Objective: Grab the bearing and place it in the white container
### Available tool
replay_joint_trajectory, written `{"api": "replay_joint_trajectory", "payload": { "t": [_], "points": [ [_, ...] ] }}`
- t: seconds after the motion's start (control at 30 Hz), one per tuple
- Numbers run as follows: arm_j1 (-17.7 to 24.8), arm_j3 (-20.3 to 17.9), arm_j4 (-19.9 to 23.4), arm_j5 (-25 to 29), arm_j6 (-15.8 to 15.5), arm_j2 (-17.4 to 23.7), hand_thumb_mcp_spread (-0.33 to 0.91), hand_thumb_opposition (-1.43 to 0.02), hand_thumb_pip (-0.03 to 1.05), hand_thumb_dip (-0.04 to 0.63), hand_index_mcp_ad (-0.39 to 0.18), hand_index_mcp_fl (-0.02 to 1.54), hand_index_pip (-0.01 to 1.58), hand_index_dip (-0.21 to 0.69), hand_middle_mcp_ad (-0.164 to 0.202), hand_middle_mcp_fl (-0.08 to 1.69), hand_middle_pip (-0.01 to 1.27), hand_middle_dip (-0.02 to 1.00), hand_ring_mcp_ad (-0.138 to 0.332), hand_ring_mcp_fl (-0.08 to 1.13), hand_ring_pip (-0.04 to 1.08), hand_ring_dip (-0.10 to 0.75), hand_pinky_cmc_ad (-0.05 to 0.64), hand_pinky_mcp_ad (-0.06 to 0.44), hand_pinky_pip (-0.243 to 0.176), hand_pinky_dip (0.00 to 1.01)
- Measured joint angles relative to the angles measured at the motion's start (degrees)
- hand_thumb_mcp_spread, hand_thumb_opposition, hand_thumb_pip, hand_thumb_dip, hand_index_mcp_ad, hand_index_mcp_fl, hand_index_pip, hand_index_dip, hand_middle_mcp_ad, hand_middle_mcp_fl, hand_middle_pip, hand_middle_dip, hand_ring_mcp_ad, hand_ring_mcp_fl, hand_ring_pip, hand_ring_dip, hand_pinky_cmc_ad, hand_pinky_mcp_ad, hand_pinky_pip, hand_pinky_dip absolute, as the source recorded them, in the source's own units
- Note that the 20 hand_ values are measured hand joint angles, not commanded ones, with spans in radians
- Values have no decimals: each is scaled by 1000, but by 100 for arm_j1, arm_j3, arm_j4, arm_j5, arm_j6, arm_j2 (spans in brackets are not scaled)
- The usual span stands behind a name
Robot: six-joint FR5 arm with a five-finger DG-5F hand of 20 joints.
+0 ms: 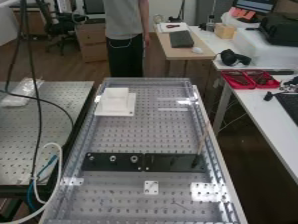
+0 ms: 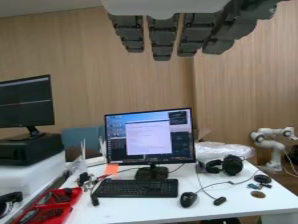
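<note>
Three small metallic round parts stand in a row on the left black plate in the high view; the rightmost, ring-shaped part (image 1: pixel 134 159) looks like a bearing, though which of them is the bearing I cannot tell for sure. Farther along the bench, near its left edge, sits the white container (image 1: pixel 121 104), a blocky raised shape on a flat base. In the wrist view my hand (image 2: pixel 163 37) is open, its dark fingers straight and side by side, with nothing held.
The black plates (image 1: pixel 174 162) cross the perforated bench (image 1: pixel 126 138). A thin stick (image 1: pixel 202 142) rises at the right plate's end, and a small white plate (image 1: pixel 151 187) lies nearer. Cables (image 1: pixel 38 100) hang at the left. A monitor (image 2: pixel 149 137) and keyboard (image 2: pixel 136 188) stand on a white desk.
</note>
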Motion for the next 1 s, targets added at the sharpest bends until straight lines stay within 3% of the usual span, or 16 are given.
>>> {"api": "replay_joint_trajectory", "payload": {
  "t": [0.07,0.1,0.17,0.2,0.27,0.3,0.4,0.6,0.67,1.0],
  "points": [
    [6,-20,11,11,-6,15,-2,12,2,12,-12,2,7,16,75,23,19,44,68,-7,10,16,63,51,-10,16],
    [9,-27,15,18,-8,22,24,-56,30,7,-9,2,3,16,75,23,19,44,68,-7,10,19,61,51,-10,23],
    [16,-44,23,38,-12,38,103,-239,190,14,-9,5,10,35,75,24,37,44,68,-7,9,19,72,65,-10,63],
    [19,-45,24,46,-14,43,162,-326,258,19,-10,5,10,49,75,3,58,51,72,-10,24,24,98,101,-10,117],
    [22,-45,25,53,-13,49,187,-440,251,14,-10,3,19,75,75,0,75,63,75,-5,24,42,152,145,-28,199],
    [23,-44,22,61,-8,52,201,-497,253,19,-10,9,37,108,77,3,91,87,94,-5,38,59,178,190,-40,230],
    [20,-33,5,70,4,62,215,-574,262,16,-10,5,42,138,75,2,110,124,126,-5,59,80,283,265,-58,305],
    [5,-18,-16,74,30,70,213,-651,290,19,-10,2,52,187,75,3,124,150,166,-10,70,103,382,321,-91,365],
    [2,-9,-22,69,32,65,211,-651,290,16,-7,5,61,187,77,0,133,155,188,-7,73,103,396,328,-91,375],
    [-3,-65,27,66,51,61,216,-682,293,14,-10,9,72,202,89,5,138,159,190,-10,91,113,429,347,-106,396]
  ]
}}
